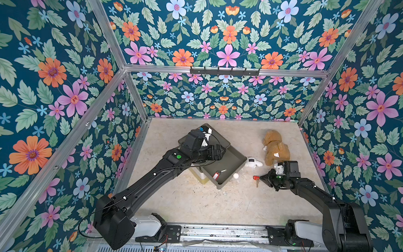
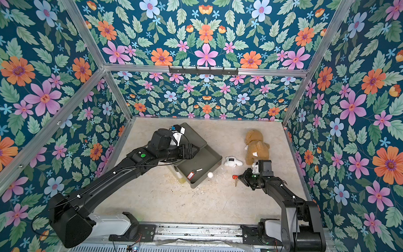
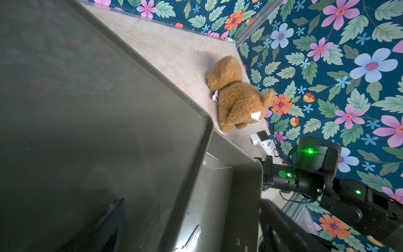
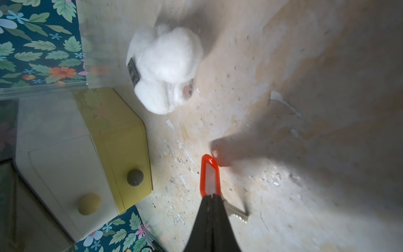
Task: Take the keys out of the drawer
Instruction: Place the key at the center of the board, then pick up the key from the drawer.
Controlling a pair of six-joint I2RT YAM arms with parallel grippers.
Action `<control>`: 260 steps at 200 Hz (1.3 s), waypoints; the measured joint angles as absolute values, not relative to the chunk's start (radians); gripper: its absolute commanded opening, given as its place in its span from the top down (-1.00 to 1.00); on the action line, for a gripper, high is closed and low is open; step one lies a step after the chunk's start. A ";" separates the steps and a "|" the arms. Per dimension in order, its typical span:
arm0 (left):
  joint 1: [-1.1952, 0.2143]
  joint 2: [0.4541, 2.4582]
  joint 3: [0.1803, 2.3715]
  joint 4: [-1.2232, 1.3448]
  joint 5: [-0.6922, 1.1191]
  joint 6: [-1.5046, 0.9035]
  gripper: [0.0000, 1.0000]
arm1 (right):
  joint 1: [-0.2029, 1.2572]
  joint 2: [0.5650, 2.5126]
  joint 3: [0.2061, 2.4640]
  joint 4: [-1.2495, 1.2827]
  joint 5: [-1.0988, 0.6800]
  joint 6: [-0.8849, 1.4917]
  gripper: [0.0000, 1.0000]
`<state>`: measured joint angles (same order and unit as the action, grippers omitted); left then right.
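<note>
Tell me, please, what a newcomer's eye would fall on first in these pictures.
The loud floral walls on every side catch the eye first. Next comes the brown plush bear at the far right of the table. Just nearer than it, the right gripper is shut on a red-tagged key, outside the open drawer.

Tag (image 4: 209, 174): glossy red plastic. Drawer (image 1: 229, 165): matt olive plastic. Bear (image 1: 276, 148): fuzzy plush. Counter (image 1: 193, 200): rough, flaking.
</note>
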<state>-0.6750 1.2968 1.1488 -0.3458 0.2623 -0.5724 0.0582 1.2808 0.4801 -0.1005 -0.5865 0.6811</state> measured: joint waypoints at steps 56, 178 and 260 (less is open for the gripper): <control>-0.675 1.289 1.149 -0.360 0.234 -0.572 -0.99 | 0.051 1.284 0.508 -0.155 -0.542 0.634 0.83; -0.673 1.253 1.152 -0.421 0.151 -0.556 -0.99 | 0.057 1.076 0.683 -0.420 -0.442 0.589 0.22; -0.665 1.204 1.136 -0.421 0.063 -0.545 -0.99 | 0.513 1.174 1.259 -0.643 -0.361 0.490 0.22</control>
<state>-0.6651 1.2041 1.1362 -0.4210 0.0631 -0.5453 0.5133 1.1736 1.2594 -0.6426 -0.3614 0.4900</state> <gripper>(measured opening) 0.994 0.390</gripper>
